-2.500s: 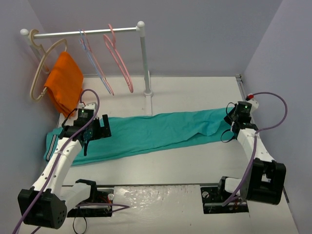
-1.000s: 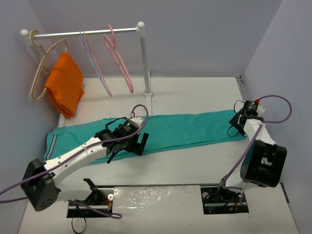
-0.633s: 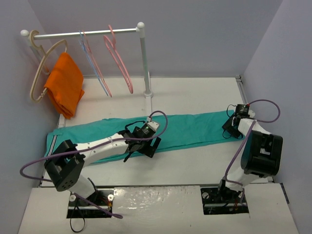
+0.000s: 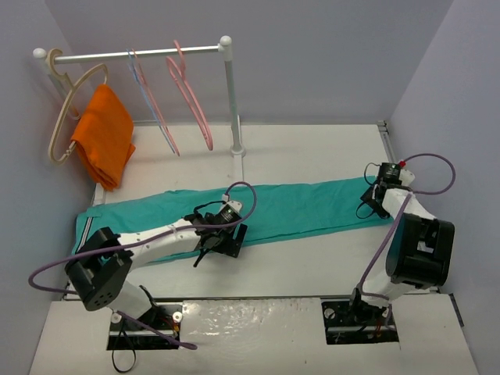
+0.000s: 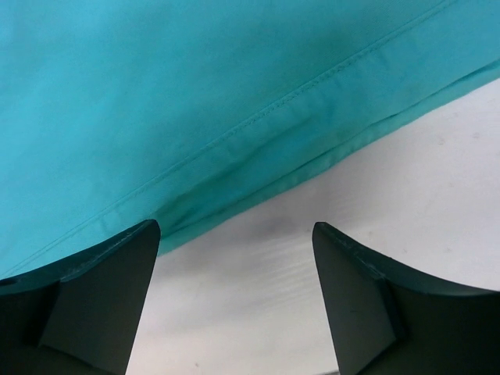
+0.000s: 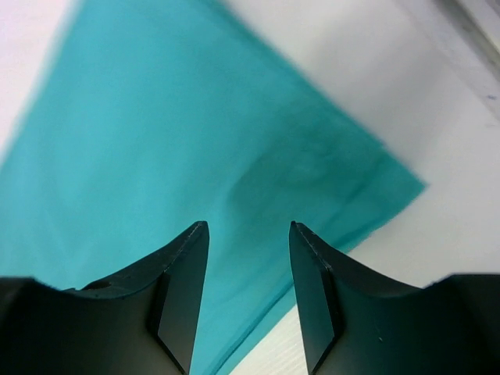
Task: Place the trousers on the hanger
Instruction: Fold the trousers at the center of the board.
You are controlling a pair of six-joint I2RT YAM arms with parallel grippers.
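The teal trousers (image 4: 305, 207) lie flat in a long strip across the table, with the striped band at the left end. The salmon-pink hanger (image 4: 191, 98) hangs on the rail at the back left. My left gripper (image 4: 219, 242) is open and empty, low over the near edge of the trousers at their middle. In the left wrist view the gripper (image 5: 234, 228) straddles the hem of the trousers (image 5: 195, 94) and bare table. My right gripper (image 4: 375, 199) is open over the right end of the trousers. In the right wrist view the gripper (image 6: 248, 226) holds nothing above the trousers (image 6: 156, 117).
A white rail on a post (image 4: 232, 101) stands at the back. It also carries a thick beige hanger (image 4: 66, 109) with an orange cloth (image 4: 101, 133) and a pale blue hanger (image 4: 152, 105). Walls close in the left, back and right sides.
My left arm has moved from the trousers' left end to their middle near edge. The trousers' right end, bunched before, now lies flat. My right gripper stays at that end.
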